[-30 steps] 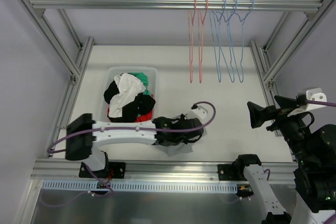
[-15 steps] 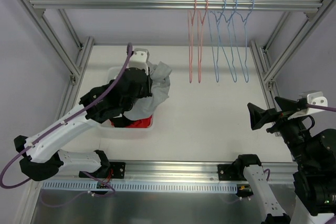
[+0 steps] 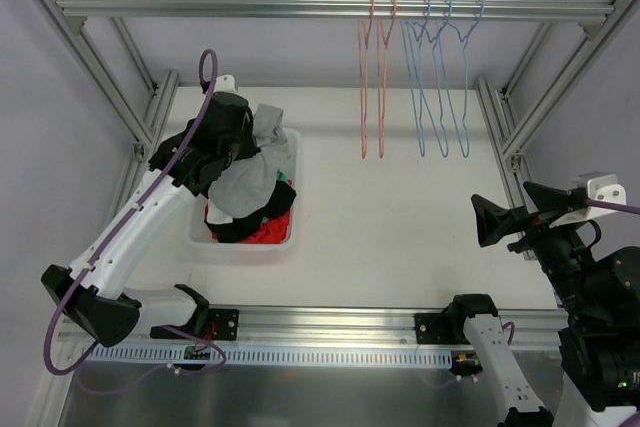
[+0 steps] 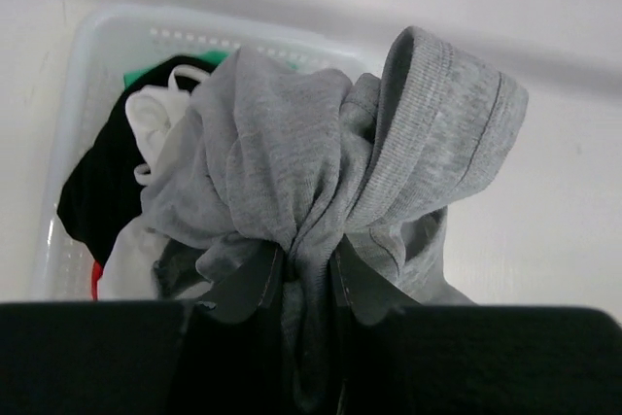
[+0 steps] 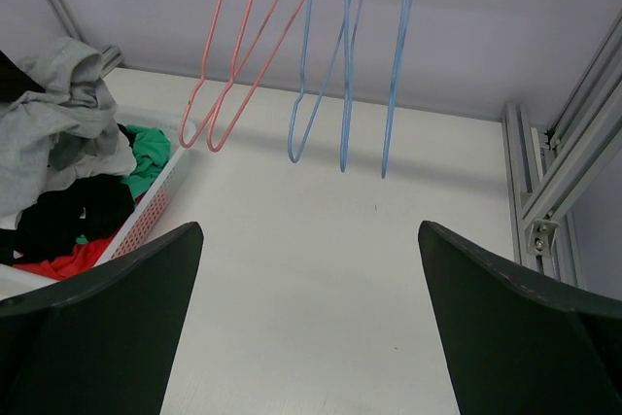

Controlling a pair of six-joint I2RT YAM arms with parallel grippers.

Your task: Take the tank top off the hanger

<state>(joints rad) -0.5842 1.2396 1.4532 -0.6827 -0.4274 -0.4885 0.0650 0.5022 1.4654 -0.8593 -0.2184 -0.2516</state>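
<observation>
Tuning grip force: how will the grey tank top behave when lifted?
Probably floppy: the grey tank top bunches and droops around the left end effector. Likely light, since one narrow pinch holds the whole wad above the basket.

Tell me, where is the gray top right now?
The gray tank top hangs bunched in the left gripper, on the left of the top view, just over the white basket and left of the hangers.

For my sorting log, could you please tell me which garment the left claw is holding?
The grey top, pinched in the left claw above the bin; the other clothes, black, white, green and red, lie loose in it.
</observation>
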